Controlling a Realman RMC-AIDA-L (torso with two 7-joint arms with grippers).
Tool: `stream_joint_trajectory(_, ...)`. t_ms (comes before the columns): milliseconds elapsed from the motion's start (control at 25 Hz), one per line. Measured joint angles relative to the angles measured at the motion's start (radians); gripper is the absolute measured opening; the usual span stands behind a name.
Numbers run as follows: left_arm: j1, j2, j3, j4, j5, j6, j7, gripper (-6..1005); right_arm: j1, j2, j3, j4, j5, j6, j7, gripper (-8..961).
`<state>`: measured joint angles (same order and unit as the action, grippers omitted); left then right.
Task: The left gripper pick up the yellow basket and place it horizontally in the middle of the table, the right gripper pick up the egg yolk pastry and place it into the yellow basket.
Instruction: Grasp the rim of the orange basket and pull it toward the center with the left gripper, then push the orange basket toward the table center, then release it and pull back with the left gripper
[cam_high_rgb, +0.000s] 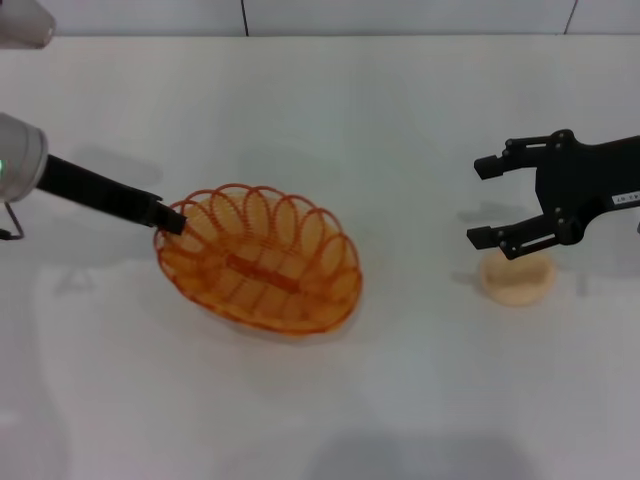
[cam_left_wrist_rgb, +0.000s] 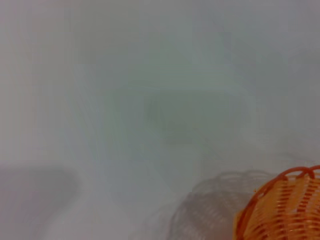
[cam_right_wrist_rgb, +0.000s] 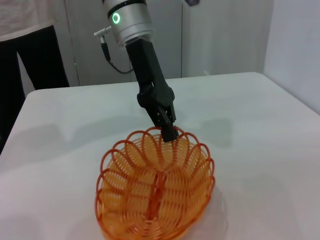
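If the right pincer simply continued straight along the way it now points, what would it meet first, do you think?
The right pincer, open, points toward the yellow basket; its rim probably comes first, though height is unclear. The egg yolk pastry lies beneath.

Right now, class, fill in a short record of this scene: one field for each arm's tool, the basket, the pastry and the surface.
left tool: at the left rim of the basket, closed on it
right tool: open, poised over the pastry, not gripping it
yellow basket: on the table, mid-view, holding nothing
egg yolk pastry: on the table, right of the basket, outside it
table: white
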<state>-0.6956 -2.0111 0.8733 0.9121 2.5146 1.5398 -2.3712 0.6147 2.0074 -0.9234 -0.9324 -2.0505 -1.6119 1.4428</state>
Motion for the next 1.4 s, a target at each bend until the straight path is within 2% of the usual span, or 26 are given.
stream_joint_trajectory(320,-0.032,-0.026,0.001,0.0,-0.002,0.0,-0.196,68,-0.001,0.0,0.0,-0.005,0.0,0.007,-0.015,870)
stream_joint_trajectory(560,-0.051,-0.065,0.005,-0.014,-0.019,0.0,-0.33,68,-0.001,0.0,0.0,-0.006,0.001,0.011,-0.025,870)
stream_joint_trajectory(880,-0.035,-0.069,0.009,-0.069,-0.096,-0.041,-0.436,72,-0.026,-0.001,0.0,-0.013,0.0,0.012,-0.067,869)
stream_joint_trajectory(1400,-0.033,-0.065,0.044,-0.07,-0.055,-0.076,-0.508,79,-0.05,-0.006,0.002,-0.037,0.011,0.007,-0.072,869)
